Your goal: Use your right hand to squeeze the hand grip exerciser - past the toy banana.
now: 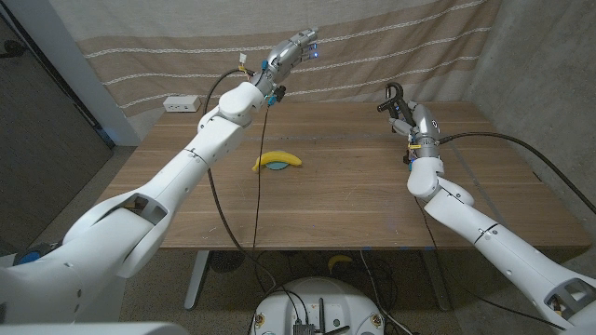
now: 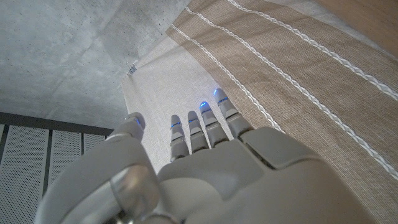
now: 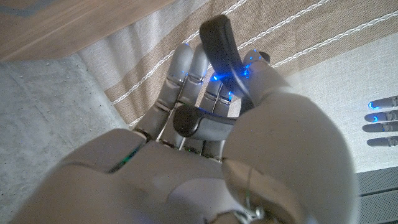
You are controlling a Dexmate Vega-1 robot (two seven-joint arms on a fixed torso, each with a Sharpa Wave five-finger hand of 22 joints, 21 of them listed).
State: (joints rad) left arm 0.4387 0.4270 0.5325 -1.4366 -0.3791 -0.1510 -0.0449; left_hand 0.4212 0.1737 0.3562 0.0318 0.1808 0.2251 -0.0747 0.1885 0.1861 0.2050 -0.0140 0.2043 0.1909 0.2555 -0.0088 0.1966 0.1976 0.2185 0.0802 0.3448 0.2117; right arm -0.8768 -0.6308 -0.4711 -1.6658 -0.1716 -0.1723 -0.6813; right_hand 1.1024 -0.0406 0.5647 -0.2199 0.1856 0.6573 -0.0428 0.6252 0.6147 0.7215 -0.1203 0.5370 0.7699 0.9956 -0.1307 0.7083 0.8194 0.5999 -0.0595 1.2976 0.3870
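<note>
Closest to the lens, the right robot hand [image 3: 211, 124] was seen gripping the hand grip exerciser [image 3: 217, 46], its fingers [image 3: 183, 68] curled against the black handles. That exerciser [image 1: 395, 96] was held raised above the counter [image 1: 354, 205], well beyond the toy banana [image 1: 278, 162], its long axis roughly upright. The left robot hand [image 1: 293, 48] was lifted high, fingers spread, holding nothing.
</note>
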